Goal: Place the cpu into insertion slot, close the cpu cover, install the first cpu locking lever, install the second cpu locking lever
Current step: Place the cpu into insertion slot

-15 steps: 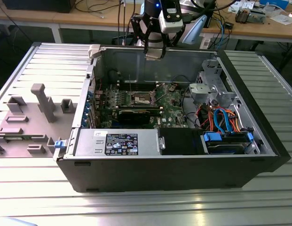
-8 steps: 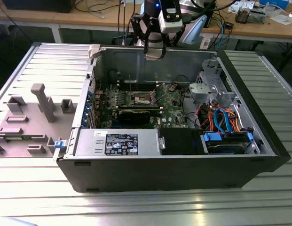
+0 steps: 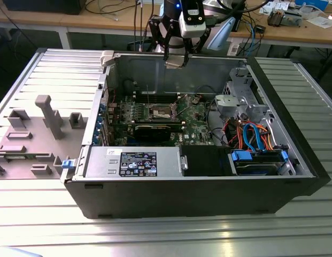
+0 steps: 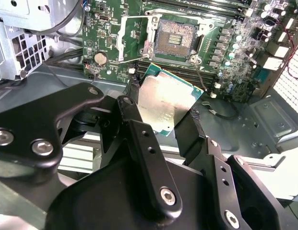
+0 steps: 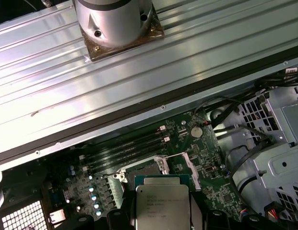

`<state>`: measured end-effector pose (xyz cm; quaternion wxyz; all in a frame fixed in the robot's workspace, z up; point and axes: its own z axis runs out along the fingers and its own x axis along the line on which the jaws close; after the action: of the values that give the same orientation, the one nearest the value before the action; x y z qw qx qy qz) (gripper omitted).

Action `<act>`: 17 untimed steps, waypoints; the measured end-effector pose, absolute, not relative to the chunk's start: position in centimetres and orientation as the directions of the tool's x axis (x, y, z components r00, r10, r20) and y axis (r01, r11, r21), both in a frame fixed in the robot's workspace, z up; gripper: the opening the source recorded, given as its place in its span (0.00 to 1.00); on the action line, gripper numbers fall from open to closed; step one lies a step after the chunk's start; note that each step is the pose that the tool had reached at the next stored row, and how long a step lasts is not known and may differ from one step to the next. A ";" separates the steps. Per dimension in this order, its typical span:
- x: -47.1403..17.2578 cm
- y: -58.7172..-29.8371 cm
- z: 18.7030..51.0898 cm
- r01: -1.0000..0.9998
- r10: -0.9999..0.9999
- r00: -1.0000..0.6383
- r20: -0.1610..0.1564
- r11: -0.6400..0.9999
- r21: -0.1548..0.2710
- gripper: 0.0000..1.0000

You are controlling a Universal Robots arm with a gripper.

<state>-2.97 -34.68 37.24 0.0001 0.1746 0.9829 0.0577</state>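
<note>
My gripper [image 3: 175, 60] hangs above the open computer case, over its far wall. It is shut on the cpu [image 4: 165, 103], a flat square chip with a dull silver top, held by its edges between the two black fingers [image 4: 134, 120]. The chip also shows in the first wrist view as the cpu [image 5: 162, 203]. Well below it on the green motherboard [image 3: 195, 120] lies the insertion slot [image 4: 175, 40], its dark golden contact field uncovered. The cpu cover [image 4: 133, 38], a silvery windowed frame, stands swung open beside the slot. In the exterior view the slot [image 3: 161, 111] sits mid-board.
A long black card [image 3: 152, 130] lies just in front of the slot. The power supply [image 3: 149, 160] fills the case's near side; a drive cage [image 3: 238, 104] and coloured cables [image 3: 251, 134] crowd the exterior view's right. A grey fixture [image 3: 48, 115] stands outside on the left.
</note>
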 end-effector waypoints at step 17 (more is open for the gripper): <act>-3.0 -34.7 37.2 0.353 0.353 -0.935 0.020 0.929 0.114 0.55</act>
<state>-2.98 -34.68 37.24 0.0004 0.1798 0.9820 0.0577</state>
